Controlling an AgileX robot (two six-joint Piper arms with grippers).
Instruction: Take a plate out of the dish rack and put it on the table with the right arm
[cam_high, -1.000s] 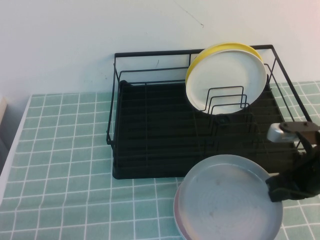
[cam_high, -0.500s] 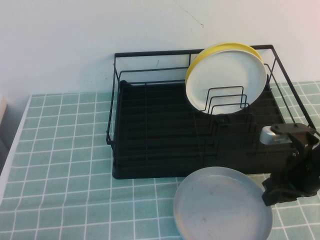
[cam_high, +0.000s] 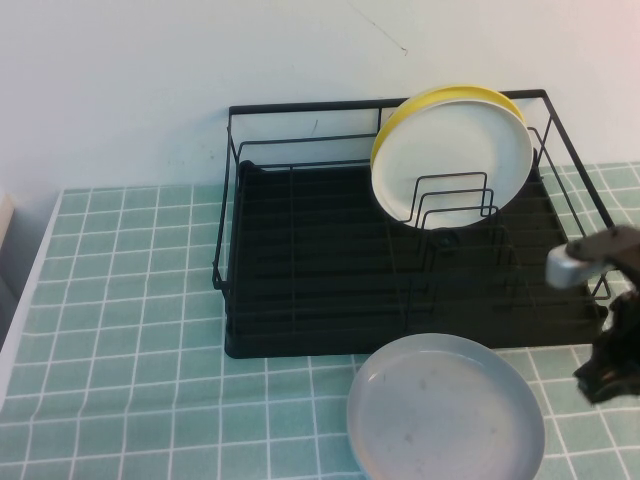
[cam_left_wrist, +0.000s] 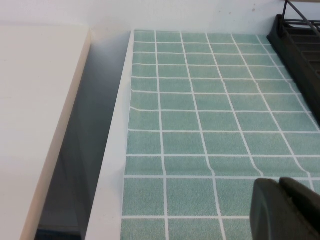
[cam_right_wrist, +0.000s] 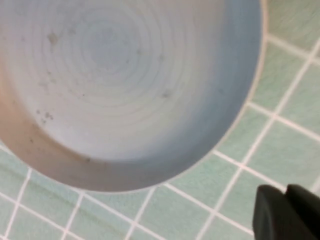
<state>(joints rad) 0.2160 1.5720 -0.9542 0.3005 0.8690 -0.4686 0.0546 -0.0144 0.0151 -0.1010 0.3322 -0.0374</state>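
The plate (cam_high: 446, 408) and the right gripper (cam_high: 612, 375) are cut off by the high view's edges.

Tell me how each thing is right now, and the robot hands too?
Round dull-grey plate: flat on the table, let go.
Black wire dish rack: holds two plates.
White plate and yellow plate behind it: upright in the rack.
Mint-green tiled table: carries rack and grey plate.
Right hand: shut, beside the grey plate, apart.
Left hand: shut, above bare tiles.
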